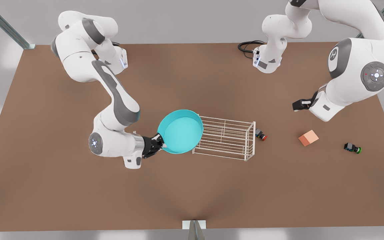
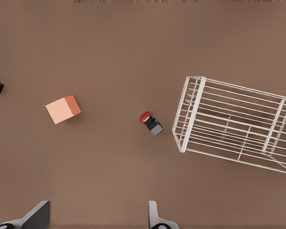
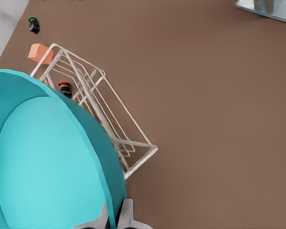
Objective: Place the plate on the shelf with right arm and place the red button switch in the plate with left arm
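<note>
My right gripper (image 1: pixel 158 143) is shut on the rim of the turquoise plate (image 1: pixel 180 131), which hangs tilted at the end of the white wire shelf (image 1: pixel 225 138) on the front view's left. In the right wrist view the plate (image 3: pixel 47 162) covers part of the shelf (image 3: pixel 105 114), with the gripper (image 3: pixel 117 217) clamped on its edge. The red button switch (image 1: pixel 261 134) lies on its side just past the shelf's other end. My left gripper (image 1: pixel 297 105) hovers open above the table, and its wrist view shows the gripper (image 2: pixel 95 219), the switch (image 2: pixel 151 123) and the shelf (image 2: pixel 233 124).
A salmon-orange cube (image 1: pixel 308 138) and a green-capped switch (image 1: pixel 352 148) lie on the brown table toward the front view's right. A black cable (image 1: pixel 248 46) coils by the far arm base. A metal bracket (image 1: pixel 194 225) sits at the near table edge.
</note>
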